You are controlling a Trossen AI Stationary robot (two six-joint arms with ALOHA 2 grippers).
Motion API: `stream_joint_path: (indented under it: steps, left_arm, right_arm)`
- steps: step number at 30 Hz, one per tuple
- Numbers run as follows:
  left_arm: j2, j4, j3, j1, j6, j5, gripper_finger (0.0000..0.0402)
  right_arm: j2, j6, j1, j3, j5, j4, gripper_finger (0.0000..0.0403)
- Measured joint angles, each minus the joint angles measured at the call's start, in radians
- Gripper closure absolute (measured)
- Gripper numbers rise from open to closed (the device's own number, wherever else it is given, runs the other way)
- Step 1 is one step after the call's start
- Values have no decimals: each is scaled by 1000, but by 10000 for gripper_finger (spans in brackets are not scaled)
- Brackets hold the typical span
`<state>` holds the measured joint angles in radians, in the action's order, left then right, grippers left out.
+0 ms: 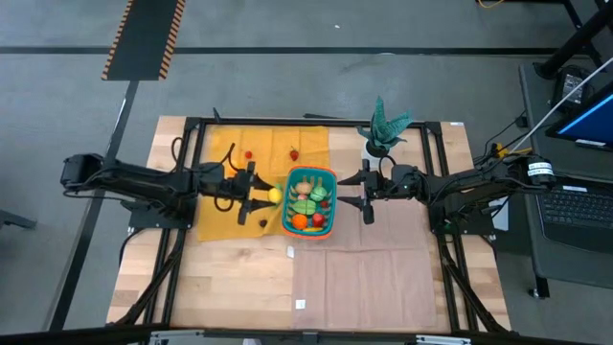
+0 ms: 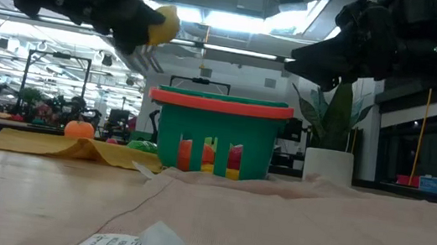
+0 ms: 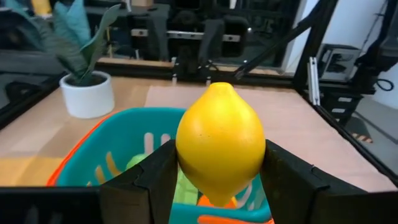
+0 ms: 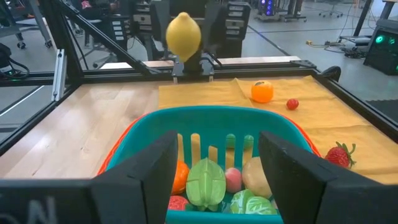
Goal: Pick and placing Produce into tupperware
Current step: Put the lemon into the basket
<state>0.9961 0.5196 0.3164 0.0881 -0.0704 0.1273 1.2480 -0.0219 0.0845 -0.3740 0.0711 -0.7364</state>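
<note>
One teal basket (image 1: 323, 178), one potted plant (image 1: 383, 126), one lemon (image 3: 220, 140), two arms.

Wooden table with two cloths

The table (image 1: 220, 287) carries a yellow cloth (image 1: 215, 172) on the left and a tan cloth (image 1: 374, 259) on the right; the teal basket (image 1: 329, 228) stands on them, and the white plant pot (image 1: 372, 149) on bare wood.

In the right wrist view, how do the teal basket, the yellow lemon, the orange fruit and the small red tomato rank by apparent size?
1. Teal slotted plastic basket with orange rim
2. Yellow toy lemon, held above the table
3. Round orange toy fruit
4. Small red toy tomato

The basket lies nearest the camera, which enlarges it.
</note>
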Motion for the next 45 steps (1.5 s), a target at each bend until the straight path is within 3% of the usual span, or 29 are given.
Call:
stream_joint_path:
  steps: [7,15,26,30,40,45]
  left_arm:
    - [156,150,21,-17,1,1,210]
    - [326,157,177,-18,113,39,211]
    - [392,128,262,-6,133,44,211]
    - [384,-34,308,22,125,49,211]
    - [429,-568,578,55,178,51,211]
    - [464,-671,652,77,181,51,211]
  right_arm:
    - [0,0,0,0,0,0,178]
    - [0,-26,0,0,0,8,178]
    - [0,-25,0,1,0,30,178]
    - [0,-24,0,1,0,35,178]
    - [0,-30,0,1,0,80,178]
    - [0,-27,0,1,0,87,178]
